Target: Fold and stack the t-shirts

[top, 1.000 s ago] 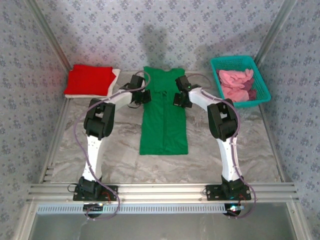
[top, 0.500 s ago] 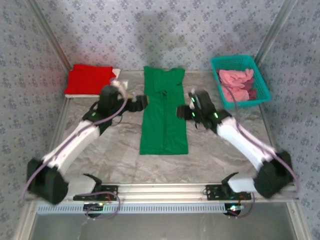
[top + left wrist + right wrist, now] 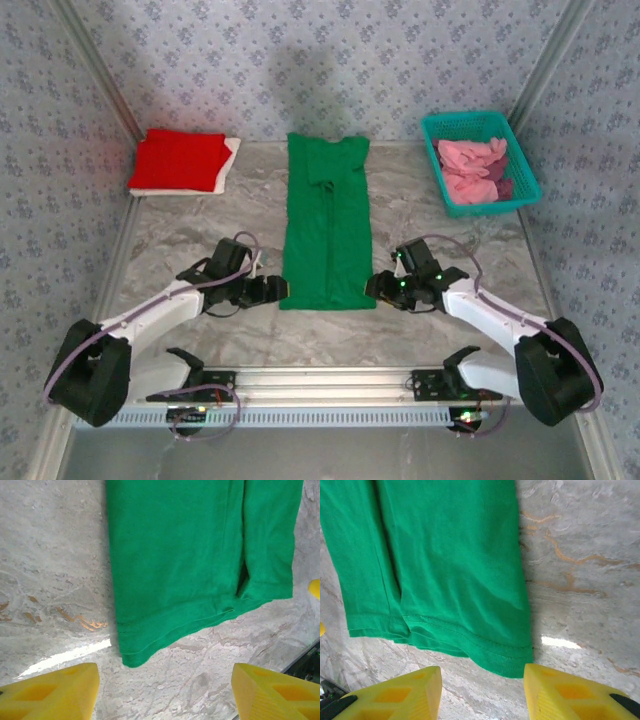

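- Surface (image 3: 200,230), grey and marbled, carries the shirts.
- Both arms lie low and stretched forward, with forearms angled inward and wrists flanking the green t-shirt (image 3: 327,230) at its near hem.
- The green t-shirt is folded into a long strip running away from both tools.
- The red t-shirt (image 3: 178,160) lies folded far beyond the left tool (image 3: 275,290).
- The left tool is released and empty, fingers wide apart, with the hem corner just ahead.
- The right tool (image 3: 376,289) is released and empty, at the opposite corner.
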